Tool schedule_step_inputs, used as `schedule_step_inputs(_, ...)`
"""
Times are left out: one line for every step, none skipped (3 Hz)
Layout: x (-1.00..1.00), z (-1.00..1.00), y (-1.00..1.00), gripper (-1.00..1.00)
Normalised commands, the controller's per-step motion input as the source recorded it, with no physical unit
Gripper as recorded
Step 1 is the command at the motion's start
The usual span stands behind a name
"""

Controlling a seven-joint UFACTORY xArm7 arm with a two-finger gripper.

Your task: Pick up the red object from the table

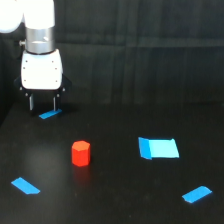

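Gripper [42,103] up near the far left corner of the table [115,200], hanging off a white body with a silver collar above. Two thin dark fingers [31,103] pointing straight down, spread apart with a clear gap between them, pinching nothing. Fingertips just above the black surface, hard to tell if touching or hovering.

Right below and just beside the fingertips, a small blue tape strip [50,114], lying at a slight angle on the far left part of the table.

Red object [80,153] standing upright on the table, nearer the front edge than the gripper and a bit toward the exterior view's right of it. Well apart from the fingers, not touched by anything. Bright red-orange, hexagonal top face visible, plain sides, narrower than the white gripper body. Sitting roughly left of centre on the table.

Larger blue rectangle [158,148] flat on the table to the exterior view's right of the red block, about level with it, well apart, one end looking a little folded or darker.

Another blue strip [25,186] near the front left corner, angled. One more blue piece [197,194] toward the front right corner, also angled.

Table itself matte black, backdrop behind the far edge dark too.
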Motion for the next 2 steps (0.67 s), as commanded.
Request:
schedule_step_inputs(0.18,-0.02,-0.03,0.98)
schedule_step_inputs(0.6,-0.22,-0.52,0.89)
